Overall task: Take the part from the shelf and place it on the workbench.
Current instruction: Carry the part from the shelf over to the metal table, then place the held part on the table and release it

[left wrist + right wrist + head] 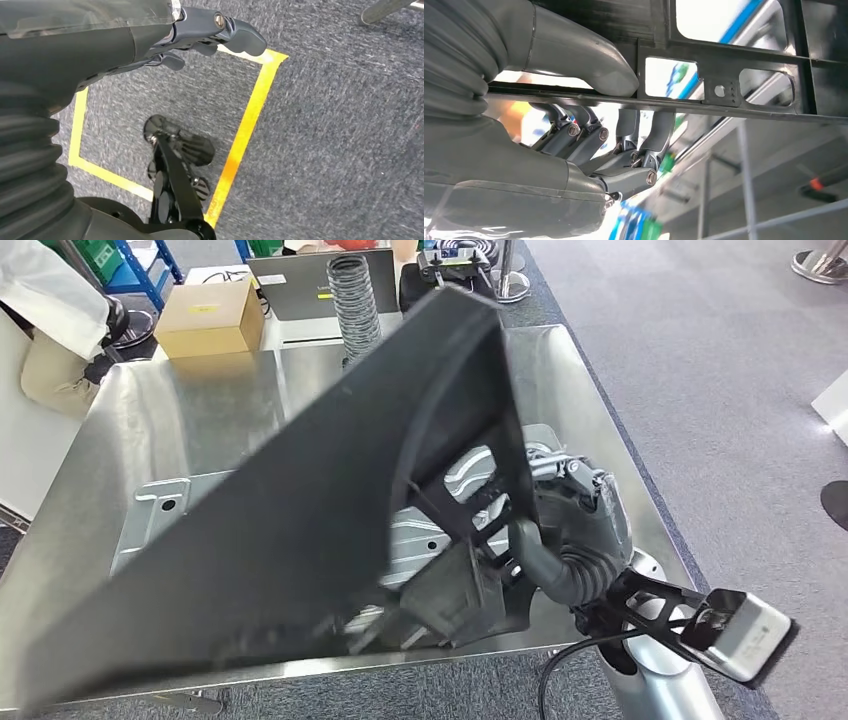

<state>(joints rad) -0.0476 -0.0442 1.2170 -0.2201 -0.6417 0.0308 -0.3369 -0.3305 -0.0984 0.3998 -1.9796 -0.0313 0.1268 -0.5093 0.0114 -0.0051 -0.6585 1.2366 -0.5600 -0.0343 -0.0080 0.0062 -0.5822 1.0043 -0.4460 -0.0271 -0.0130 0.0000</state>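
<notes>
A brown cardboard box (205,315) sits at the bench's far left edge, a grey ribbed coiled hose (354,298) standing right of it. Yellow tape lines (248,120) cross the grey carpet floor (340,140).

One black part (270,520), a large ribbed panel, is held tilted above the bench (130,430). One silver plate (150,515) lies flat on the bench beneath it. At the far edge stand one cardboard box (208,318) and one grey coiled hose (354,300), with one laptop (300,285) behind them. Two robot hands: the right robot hand (589,145) grips the part's frame, and the left robot hand (200,37) hangs over one yellow-taped square (250,115) on the floor.
</notes>
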